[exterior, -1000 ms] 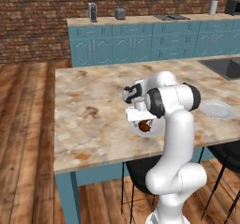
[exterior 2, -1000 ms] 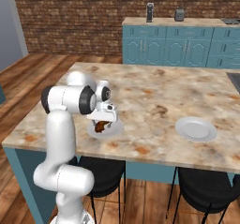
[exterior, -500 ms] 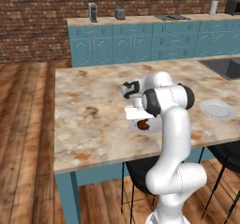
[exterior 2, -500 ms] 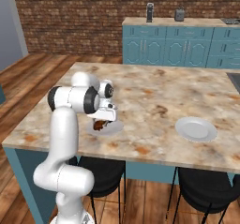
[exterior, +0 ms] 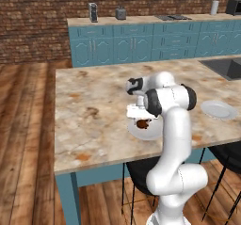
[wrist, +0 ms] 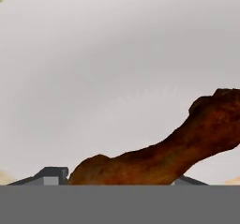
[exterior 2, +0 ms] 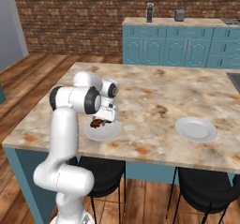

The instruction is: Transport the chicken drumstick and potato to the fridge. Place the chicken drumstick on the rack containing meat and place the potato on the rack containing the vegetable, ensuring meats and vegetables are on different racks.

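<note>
The drumstick [wrist: 159, 153] is seen on a plate [exterior: 147, 132], its long axis running from 8 to 2 o'clock in the hand view, clamped between the gripper [wrist: 122, 178] fingers.

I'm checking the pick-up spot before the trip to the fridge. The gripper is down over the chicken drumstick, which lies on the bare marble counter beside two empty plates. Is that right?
Not quite. The chicken drumstick lies on a white plate, not on bare marble; the right base view shows this. The other plate is empty. The gripper is indeed down over the drumstick on the counter.
</note>
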{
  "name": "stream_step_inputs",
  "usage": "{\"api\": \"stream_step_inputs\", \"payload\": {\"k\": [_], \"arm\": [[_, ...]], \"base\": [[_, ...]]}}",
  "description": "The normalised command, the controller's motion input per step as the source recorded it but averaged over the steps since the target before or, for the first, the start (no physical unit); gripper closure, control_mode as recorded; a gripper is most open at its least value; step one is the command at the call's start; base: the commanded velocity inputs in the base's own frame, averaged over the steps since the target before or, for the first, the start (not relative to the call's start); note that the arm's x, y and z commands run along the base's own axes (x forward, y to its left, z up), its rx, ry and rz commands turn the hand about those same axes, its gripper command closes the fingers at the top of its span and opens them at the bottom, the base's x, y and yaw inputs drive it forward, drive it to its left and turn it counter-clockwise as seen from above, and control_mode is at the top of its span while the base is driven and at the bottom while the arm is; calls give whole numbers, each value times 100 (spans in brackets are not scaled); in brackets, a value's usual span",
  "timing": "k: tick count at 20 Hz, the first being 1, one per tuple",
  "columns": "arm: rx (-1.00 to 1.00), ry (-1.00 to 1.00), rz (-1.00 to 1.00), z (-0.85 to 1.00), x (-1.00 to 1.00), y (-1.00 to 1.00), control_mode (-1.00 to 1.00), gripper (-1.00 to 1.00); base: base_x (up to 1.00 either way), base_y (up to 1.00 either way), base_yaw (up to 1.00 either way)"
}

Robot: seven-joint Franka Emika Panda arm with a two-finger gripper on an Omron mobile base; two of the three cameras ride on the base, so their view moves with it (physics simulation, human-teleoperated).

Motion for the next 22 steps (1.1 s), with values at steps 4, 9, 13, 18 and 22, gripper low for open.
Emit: {"api": "stream_step_inputs", "payload": {"k": [4,9,13,18,22], "arm": [[1,-13,-14,45,-67,-1,-100,100],[0,-29,-11,41,-93,0,-100,100],[-2,-51,-8,36,-100,0,-100,100],[-5,-51,-3,66,-96,0,-100,100],[-6,-43,-3,89,-57,0,-100,100]], "base": [[0,0,0],[0,0,0],[0,0,0],[0,0,0],[0,0,0]]}}
